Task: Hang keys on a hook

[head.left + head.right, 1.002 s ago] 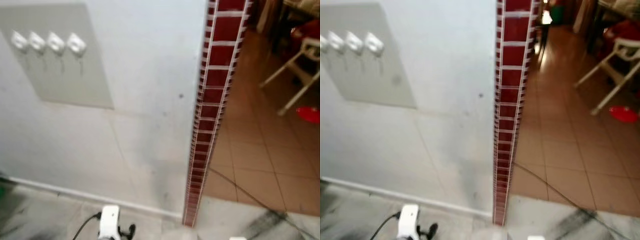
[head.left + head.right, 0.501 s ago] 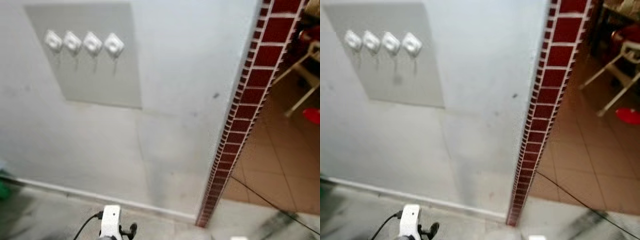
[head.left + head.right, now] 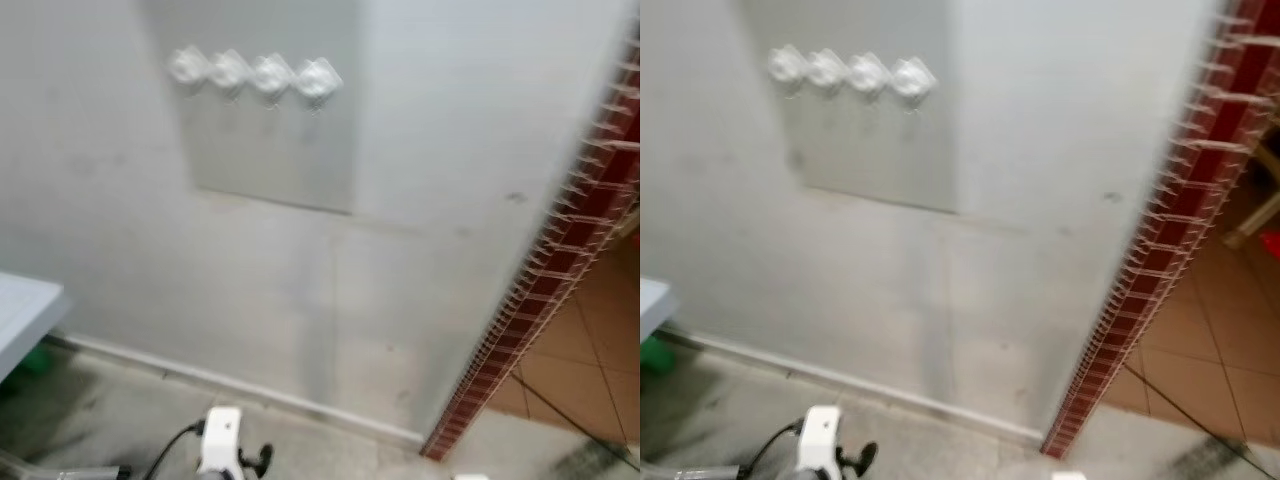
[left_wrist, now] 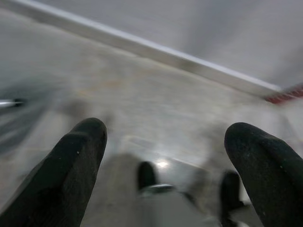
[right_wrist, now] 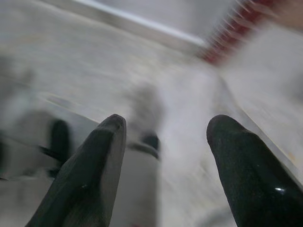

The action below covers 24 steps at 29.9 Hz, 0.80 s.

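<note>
Searching stage: four white hooks on wall, no keys visible. Left gripper and right gripper spread, empty, low. Next: find keys.

A pale grey plastered wall is ending at a blurred edge of dark red tiles with white grout. Orange-brown floor tiles are showing beyond it; a light grey tabletop corner is jutting in nearby.

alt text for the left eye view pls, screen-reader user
Blurred view of a pale wall with a row of four white hooks on a grey panel, nothing hanging on them. A red-tiled wall edge runs down the right side; a white baseboard meets the grey floor below.
</note>
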Tool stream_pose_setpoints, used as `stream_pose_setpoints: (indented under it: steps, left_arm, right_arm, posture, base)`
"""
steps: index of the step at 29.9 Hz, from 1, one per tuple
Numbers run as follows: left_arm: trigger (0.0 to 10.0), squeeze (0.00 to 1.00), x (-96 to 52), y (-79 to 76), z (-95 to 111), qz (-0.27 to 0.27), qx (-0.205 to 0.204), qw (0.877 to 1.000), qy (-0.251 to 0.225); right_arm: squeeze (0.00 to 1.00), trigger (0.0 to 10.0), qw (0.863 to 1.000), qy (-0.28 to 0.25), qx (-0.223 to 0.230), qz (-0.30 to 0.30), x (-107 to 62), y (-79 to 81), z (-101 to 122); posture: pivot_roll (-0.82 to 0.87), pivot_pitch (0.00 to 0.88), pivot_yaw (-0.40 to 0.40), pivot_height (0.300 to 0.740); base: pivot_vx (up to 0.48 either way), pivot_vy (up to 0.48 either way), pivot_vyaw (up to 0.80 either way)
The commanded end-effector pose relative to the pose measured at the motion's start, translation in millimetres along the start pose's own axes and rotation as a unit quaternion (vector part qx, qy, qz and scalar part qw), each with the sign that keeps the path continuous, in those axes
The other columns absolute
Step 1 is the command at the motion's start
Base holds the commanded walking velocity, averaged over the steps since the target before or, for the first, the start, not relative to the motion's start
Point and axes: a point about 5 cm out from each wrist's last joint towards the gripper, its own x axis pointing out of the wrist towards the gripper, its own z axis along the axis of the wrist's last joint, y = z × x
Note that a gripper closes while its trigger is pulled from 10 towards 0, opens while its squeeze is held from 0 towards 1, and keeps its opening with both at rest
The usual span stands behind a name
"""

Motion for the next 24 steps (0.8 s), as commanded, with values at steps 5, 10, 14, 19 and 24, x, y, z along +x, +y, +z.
stream_pose_setpoints:
  steps: [5,10,14,19,24]
  left_arm:
    - [10.0,0.00,2.6,-9.6,4.4,-0.010,-0.002,1.000,-0.008]
    - [10.0,0.00,2.7,-10.0,4.4,-0.011,-0.005,1.000,-0.009]
    - [10.0,0.00,2.7,-10.3,4.3,-0.011,-0.006,1.000,-0.008]
    - [10.0,0.00,2.6,-10.8,3.6,-0.011,-0.006,1.000,-0.008]
    - [10.0,0.00,2.4,-11.0,2.9,-0.011,-0.007,1.000,-0.008]
  right_arm:
    - [0.00,10.0,1.000,0.008,-0.003,-0.008,-1.7,-7.0,-3.4]
    - [0.00,10.0,1.000,0.007,-0.004,-0.007,-1.2,-6.0,-2.3]
    - [0.00,10.0,1.000,0.006,-0.004,-0.006,-1.1,-5.9,-1.9]
    - [0.00,10.0,1.000,0.007,-0.005,-0.006,-1.1,-6.2,-2.0]
    - [0.00,10.0,1.000,0.007,-0.006,-0.005,-1.3,-6.4,-2.3]
  posture:
    - [-0.09,0.000,0.041,0.740]
    - [-0.09,0.000,0.040,0.740]
    - [-0.09,0.000,0.040,0.740]
    - [-0.09,0.000,0.039,0.740]
    - [-0.08,0.000,0.037,0.740]
  base:
    - [0.000,0.000,0.80]
    - [0.000,0.000,0.80]
    - [0.000,0.000,0.80]
    - [0.000,0.000,0.80]
    - [0.000,0.000,0.80]
